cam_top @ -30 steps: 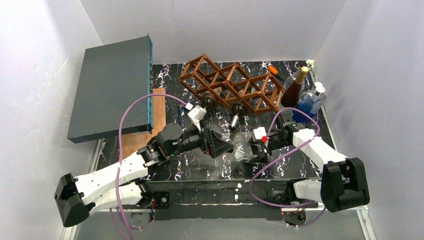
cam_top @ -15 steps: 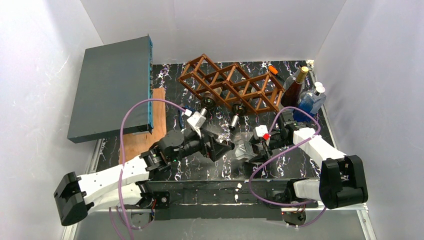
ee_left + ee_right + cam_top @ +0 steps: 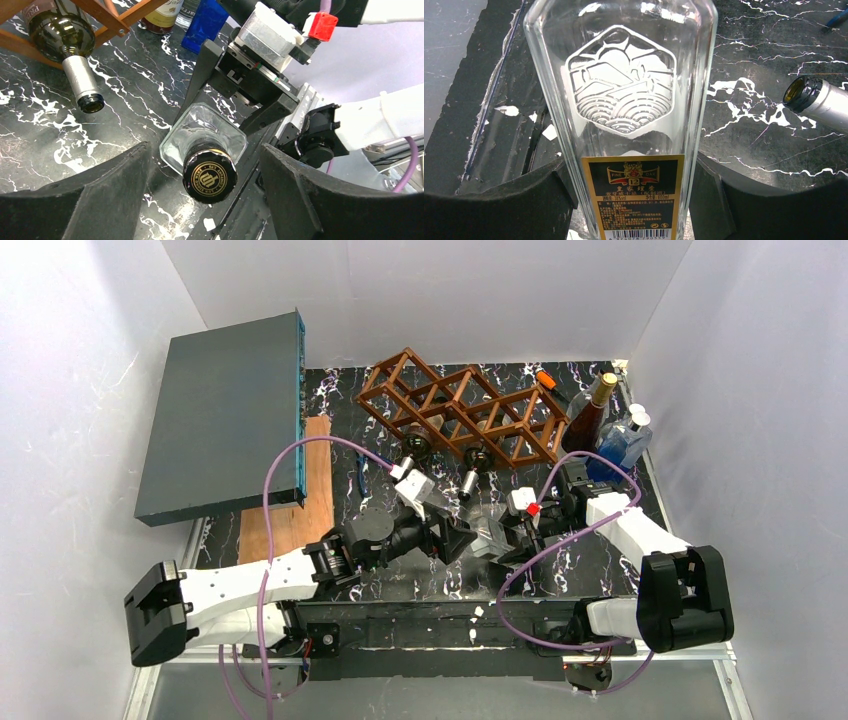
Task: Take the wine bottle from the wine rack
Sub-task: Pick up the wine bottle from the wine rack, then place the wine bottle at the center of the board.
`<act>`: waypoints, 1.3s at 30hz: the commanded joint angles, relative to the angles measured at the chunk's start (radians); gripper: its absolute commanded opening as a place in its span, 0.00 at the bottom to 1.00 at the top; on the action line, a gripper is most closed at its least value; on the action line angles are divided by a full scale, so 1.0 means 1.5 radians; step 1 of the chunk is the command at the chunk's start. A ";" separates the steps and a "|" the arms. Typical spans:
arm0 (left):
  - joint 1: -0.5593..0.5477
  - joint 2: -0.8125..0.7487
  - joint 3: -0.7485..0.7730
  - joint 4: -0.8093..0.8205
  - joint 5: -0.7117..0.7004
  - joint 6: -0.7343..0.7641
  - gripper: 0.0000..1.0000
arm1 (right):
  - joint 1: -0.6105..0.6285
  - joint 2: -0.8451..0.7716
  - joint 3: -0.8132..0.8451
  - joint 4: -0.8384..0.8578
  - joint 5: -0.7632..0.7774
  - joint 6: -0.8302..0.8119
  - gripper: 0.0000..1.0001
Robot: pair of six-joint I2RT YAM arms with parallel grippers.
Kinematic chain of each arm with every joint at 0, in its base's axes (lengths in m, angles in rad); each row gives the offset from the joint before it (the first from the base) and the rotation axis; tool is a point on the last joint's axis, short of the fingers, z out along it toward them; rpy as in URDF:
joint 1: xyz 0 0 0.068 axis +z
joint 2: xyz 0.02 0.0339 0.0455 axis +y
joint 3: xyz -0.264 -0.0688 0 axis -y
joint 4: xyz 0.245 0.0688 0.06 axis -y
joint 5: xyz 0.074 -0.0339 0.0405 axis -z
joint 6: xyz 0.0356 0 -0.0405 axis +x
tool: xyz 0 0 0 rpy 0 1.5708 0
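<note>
The brown wine rack (image 3: 460, 405) stands at the back. Two dark wine bottles lie in it, necks pointing toward me: one with a dark cap (image 3: 415, 448), one green with a silver neck (image 3: 468, 483) (image 3: 82, 85). In front of the rack my right gripper (image 3: 508, 538) (image 3: 634, 200) is shut on a clear square-sided bottle (image 3: 624, 90) (image 3: 487, 535), pads against its narrow sides. The bottle lies tilted, its black and gold cap (image 3: 210, 173) toward my left gripper (image 3: 462, 537) (image 3: 205, 157). That gripper is open around the cap, with a gap on each side.
A grey flat box (image 3: 225, 415) leans at the back left above a wooden board (image 3: 295, 505). A brown bottle (image 3: 588, 415) and a blue bottle (image 3: 622, 445) stand at the back right beside the rack. White walls close in all round.
My left arm has swung right and forward until its jaws are around the clear bottle's cap, and they have narrowed a little. The right gripper has kept hold of the bottle, nearly still.
</note>
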 commanded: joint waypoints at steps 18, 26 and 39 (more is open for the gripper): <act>-0.018 -0.011 0.058 0.002 -0.059 0.079 0.02 | -0.005 -0.025 0.035 -0.031 -0.054 -0.001 0.84; -0.019 -0.005 0.134 -0.077 -0.070 0.147 0.02 | -0.011 -0.064 0.079 -0.054 0.021 0.053 0.98; 0.035 0.153 0.395 -0.331 0.062 0.166 0.02 | -0.134 -0.224 0.144 -0.073 0.050 0.237 0.98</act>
